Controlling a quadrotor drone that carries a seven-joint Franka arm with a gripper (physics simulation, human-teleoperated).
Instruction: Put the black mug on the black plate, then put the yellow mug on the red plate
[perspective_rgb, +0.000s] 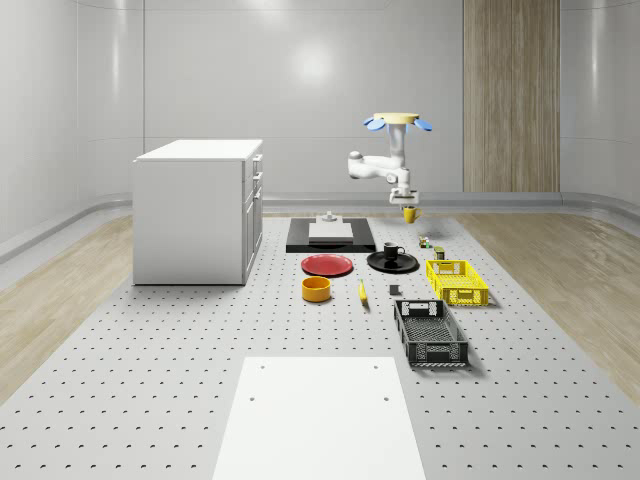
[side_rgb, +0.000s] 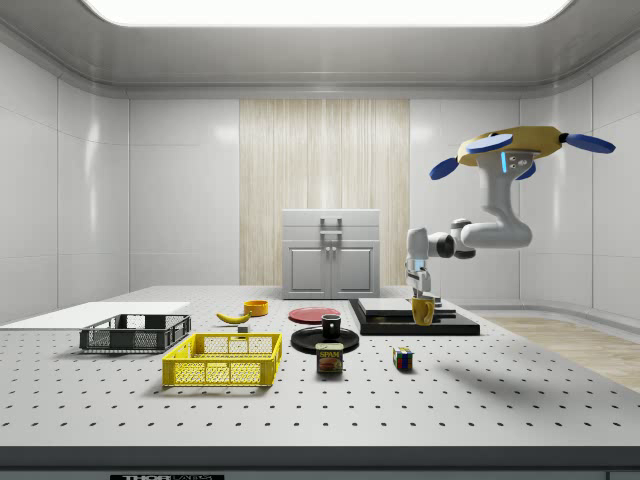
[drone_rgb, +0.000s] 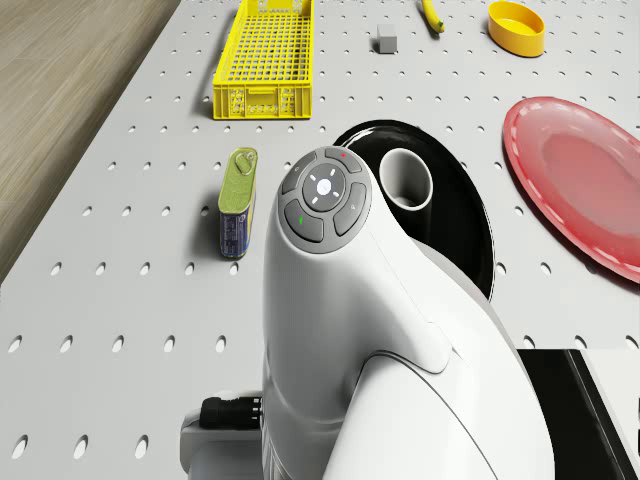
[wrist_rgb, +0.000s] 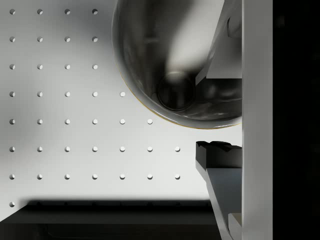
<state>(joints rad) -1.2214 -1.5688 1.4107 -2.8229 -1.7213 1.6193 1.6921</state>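
The drone (perspective_rgb: 397, 122) hovers above the table's back right part, its arm reaching down. My gripper (perspective_rgb: 408, 207) is shut on the rim of the yellow mug (perspective_rgb: 409, 214), which hangs clear of the table (side_rgb: 423, 311). In the wrist view the mug's grey inside (wrist_rgb: 175, 60) sits against one finger (wrist_rgb: 220, 155). The black mug (perspective_rgb: 392, 252) stands upright on the black plate (perspective_rgb: 392, 263), in front of and below the held mug. The red plate (perspective_rgb: 328, 265) lies bare just to the whole-scene view's left of the black plate. The drone view has the black mug (drone_rgb: 406, 178) and red plate (drone_rgb: 580, 180).
A white cabinet (perspective_rgb: 198, 210) stands at the left. A black slab with a white block (perspective_rgb: 330, 233) lies behind the plates. Around them lie a yellow crate (perspective_rgb: 457, 281), black crate (perspective_rgb: 430, 332), orange bowl (perspective_rgb: 316, 289), banana (perspective_rgb: 362, 291), can (drone_rgb: 238, 200) and cube (side_rgb: 403, 359).
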